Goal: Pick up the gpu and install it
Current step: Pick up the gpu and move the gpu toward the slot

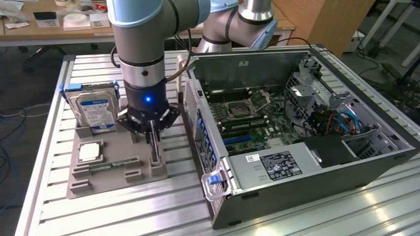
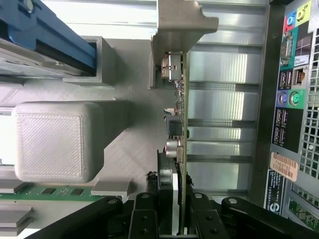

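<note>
Exterior view, read from its left: hard drive (image 1: 94,110) stood upright at the far end of the grey fixture tray (image 1: 98,183), which lay on the slatted counter (image 1: 131,214). A processor chip (image 1: 90,151) and a memory stick (image 1: 108,166) lay in their own pockets of the tray.

Next along, the gripper (image 1: 152,133) pointed straight down over the tray's right-hand side. The gpu (image 1: 155,156) stood edge-on in its slot directly beneath it, a dark blade between the fingertips.

Wrist view: gpu (image 2: 182,114) ran edge-on up the picture, metal end bracket (image 2: 179,25) at the far end. The gripper (image 2: 175,211) had its fingers (image 2: 144,219) drawn in against both faces of the card, with no clear gap seen on either side. Judged clamped on the gpu.

Furthest toward the exterior view's right, the computer case (image 1: 315,196) lay open just beside the tray, motherboard (image 1: 246,110) exposed. No card was seen in the expansion slots.

Progress, as judged: approach and grasp done. The card sat low in the fixture, so the lift was not yet made. Carrying it to the case and seating it were left.
</note>
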Controlling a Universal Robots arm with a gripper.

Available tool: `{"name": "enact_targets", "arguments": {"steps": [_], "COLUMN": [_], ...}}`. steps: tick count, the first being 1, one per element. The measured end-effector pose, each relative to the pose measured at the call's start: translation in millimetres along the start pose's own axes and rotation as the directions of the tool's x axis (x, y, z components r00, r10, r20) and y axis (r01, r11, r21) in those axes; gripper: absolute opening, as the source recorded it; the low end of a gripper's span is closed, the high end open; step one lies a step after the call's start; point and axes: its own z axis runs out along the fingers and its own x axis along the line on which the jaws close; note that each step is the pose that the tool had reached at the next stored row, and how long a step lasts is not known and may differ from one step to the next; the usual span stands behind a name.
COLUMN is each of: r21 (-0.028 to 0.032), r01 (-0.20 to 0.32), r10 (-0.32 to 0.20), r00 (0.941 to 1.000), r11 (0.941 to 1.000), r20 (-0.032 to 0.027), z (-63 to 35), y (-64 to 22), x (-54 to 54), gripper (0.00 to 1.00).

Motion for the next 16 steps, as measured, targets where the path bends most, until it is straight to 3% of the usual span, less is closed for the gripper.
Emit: {"name": "enact_targets", "arguments": {"steps": [16], "r21": [-0.0036], "r01": [0.0], "r10": [0.0], "r00": [1.0], "r11": [1.0], "r20": [-0.0023], "z": [-10.9], "y": [-0.5], "x": [0.0], "gripper": [0.28]}}
